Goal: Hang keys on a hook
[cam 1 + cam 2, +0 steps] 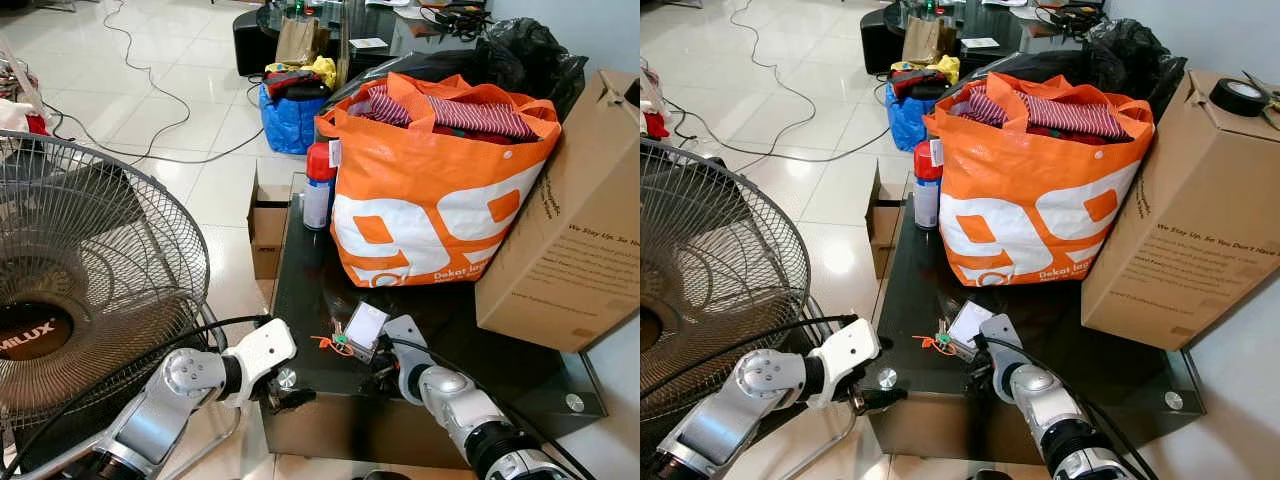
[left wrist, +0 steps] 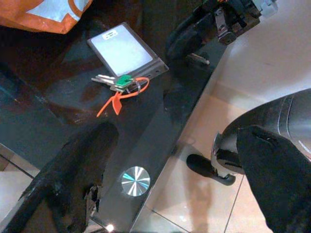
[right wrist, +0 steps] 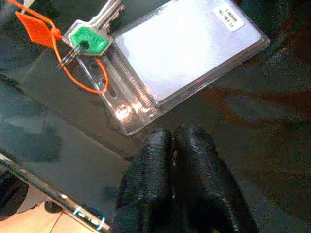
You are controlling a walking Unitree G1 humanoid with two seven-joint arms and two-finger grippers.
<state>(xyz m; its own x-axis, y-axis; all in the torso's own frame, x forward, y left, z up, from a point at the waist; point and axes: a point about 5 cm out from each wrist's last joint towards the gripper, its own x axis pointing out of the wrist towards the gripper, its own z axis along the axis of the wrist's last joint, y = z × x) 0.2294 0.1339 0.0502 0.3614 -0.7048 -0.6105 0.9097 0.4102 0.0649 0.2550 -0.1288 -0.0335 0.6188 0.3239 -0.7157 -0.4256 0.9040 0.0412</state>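
Floor: glossy pale ceramic tiles [image 1: 190,110], with a thin dark cable [image 1: 150,85] trailing across.
Furniture: low black glass-topped table [image 1: 310,280]; round wire-grille standing fan [image 1: 90,260] beside it.
Wall: plain pale blue-grey wall [image 1: 600,25].
Light: bright glare on far tiles.

The key blades [image 3: 109,12] ran past the frame edge just beyond the right gripper [image 3: 172,145]. The card holder's label [image 3: 228,14] print was too small to read. The left gripper [image 2: 73,194] fingertips were inside the frame.
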